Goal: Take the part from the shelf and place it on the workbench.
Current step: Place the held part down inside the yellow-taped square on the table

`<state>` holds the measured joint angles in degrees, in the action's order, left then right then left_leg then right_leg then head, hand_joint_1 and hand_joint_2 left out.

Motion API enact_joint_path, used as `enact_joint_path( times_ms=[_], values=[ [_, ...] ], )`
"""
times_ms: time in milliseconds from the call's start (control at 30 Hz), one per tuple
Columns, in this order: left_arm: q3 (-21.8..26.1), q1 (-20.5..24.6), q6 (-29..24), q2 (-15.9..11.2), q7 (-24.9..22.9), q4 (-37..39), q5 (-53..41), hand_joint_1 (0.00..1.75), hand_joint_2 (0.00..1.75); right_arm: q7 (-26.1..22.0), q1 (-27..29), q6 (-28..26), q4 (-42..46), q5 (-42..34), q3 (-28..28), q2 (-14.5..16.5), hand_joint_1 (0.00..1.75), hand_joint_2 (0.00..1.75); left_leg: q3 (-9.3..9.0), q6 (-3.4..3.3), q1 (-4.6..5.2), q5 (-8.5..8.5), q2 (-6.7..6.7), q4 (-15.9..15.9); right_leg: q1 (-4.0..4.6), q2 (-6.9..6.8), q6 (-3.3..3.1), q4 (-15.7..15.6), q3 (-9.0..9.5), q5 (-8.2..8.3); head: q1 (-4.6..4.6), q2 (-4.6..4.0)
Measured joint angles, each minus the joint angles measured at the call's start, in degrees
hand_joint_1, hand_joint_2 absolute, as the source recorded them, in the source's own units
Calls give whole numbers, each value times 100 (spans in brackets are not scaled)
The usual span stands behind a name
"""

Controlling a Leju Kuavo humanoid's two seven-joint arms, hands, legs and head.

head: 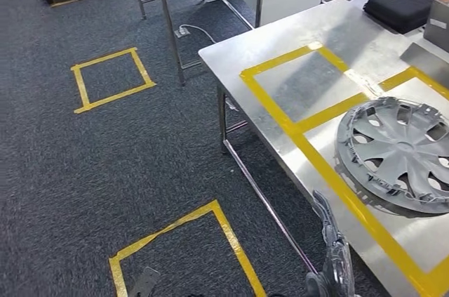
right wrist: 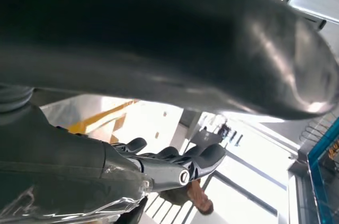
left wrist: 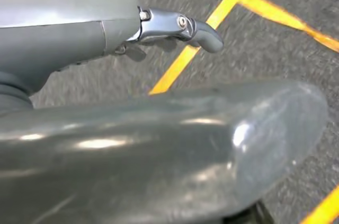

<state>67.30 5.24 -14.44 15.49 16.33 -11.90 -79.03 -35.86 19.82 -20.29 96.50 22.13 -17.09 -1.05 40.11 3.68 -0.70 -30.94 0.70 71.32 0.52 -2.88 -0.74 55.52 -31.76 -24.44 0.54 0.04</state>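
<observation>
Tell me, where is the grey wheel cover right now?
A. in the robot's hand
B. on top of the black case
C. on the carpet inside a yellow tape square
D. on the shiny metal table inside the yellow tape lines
D: the wheel cover lies flat on the steel workbench, inside its yellow tape lines, with no hand on it.

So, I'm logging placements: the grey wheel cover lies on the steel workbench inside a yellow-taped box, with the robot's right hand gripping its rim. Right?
Not quite. The wheel cover does lie on the workbench inside the yellow tape, but the right hand is off it, holding nothing. The head view shows this.
</observation>
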Motion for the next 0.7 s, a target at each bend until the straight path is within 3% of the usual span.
enact_joint_path(
  times_ms=[67, 100, 133, 200, 267, 300, 367, 433, 467, 500, 533, 600, 667, 700],
  values=[
    [0, 6, -1, 46, 15, 3, 9, 0, 0, 3, -21, -9, -65, 23, 53, 53, 0, 0, -354, 84, -69, 306, -102, -236, -12, -156, 47, 60, -196, 106, -1, 0],
    [1, 12, -3, 59, 31, 3, 22, 0, 0, 3, -18, -10, -83, 30, 82, 73, 0, 0, -675, 123, -97, 372, -241, -573, -13, -215, 80, 115, -291, 141, -8, 0],
    [3, 30, -11, 70, 51, 3, 35, 0, 0, -1, -11, -9, -92, 37, 111, 90, 0, 0, -986, 130, -103, 335, -368, -969, -14, -277, 116, 194, -374, 163, -6, 0],
    [5, 64, -33, 94, 93, 3, 54, 0, 0, -12, 2, 1, -101, 42, 178, 119, 0, 0, -1328, 39, -74, 190, -495, -1477, -25, -410, 194, 324, -476, 217, -4, 0],
    [5, 48, -51, 107, 120, 3, 66, 0, 0, -24, -1, 21, -111, 49, 222, 141, 0, 0, -1265, -114, -35, 193, -389, -1534, -78, -497, 260, 368, -501, 270, 3, 0],
    [8, 27, -57, 107, 126, 3, 77, 0, 0, -28, 2, 33, -115, 57, 233, 150, 0, 0, -1217, -173, -26, 233, -334, -1527, -111, -408, 288, 410, -522, 205, 3, 0],
    [15, 16, -61, 106, 133, 3, 104, 0, 0, -33, 22, 55, -125, 82, 265, 162, 0, 0, -1094, -281, -21, 337, -215, -1528, -147, -57, 337, 803, -651, -203, 10, 0],
    [21, 36, -49, 116, 139, 3, 139, 0, 0, -35, 39, 67, -139, 110, 290, 169, 0, 0, -944, -340, 3, 460, -66, -1528, -139, 209, 340, 1538, -852, -707, 16, 0],
    [21, 39, -43, 121, 141, 3, 152, 0, 0, -36, 41, 70, -148, 119, 295, 172, 0, 0, -871, -351, 20, 521, 7, -1527, -125, 252, 326, 1833, -910, -823, 15, 0],
    [22, 32, -40, 124, 142, 3, 162, 0, 0, -35, 42, 72, -157, 126, 297, 173, 0, 0, -801, -356, 36, 579, 81, -1526, -108, 272, 301, 1957, -890, -822, 14, 0],
    [23, 25, -41, 124, 142, 3, 164, 0, 0, -35, 43, 73, -163, 132, 300, 174, 0, 0, -737, -353, 46, 635, 159, -1524, -91, 293, 267, 1858, -761, -729, 12, 0],
    [25, 19, -47, 129, 146, 3, 158, 0, 0, -34, 44, 85, -171, 143, 315, 179, 0, 0, -630, -333, 51, 735, 320, -1521, -64, 470, 184, 1102, -217, -514, 11, 0],
    [26, 25, -58, 142, 154, 3, 155, 0, 0, -36, 47, 106, -172, 150, 337, 188, 0, 0, -562, -289, 50, 815, 458, -1517, -61, 725, 152, 378, 253, -465, 6, 0],
    [26, 27, -61, 147, 160, 3, 155, 0, 0, -38, 53, 115, -174, 151, 349, 192, 0, 0, -542, -264, 44, 843, 511, -1516, -57, 799, 152, 218, 338, -495, 8, 0]
  ],
)
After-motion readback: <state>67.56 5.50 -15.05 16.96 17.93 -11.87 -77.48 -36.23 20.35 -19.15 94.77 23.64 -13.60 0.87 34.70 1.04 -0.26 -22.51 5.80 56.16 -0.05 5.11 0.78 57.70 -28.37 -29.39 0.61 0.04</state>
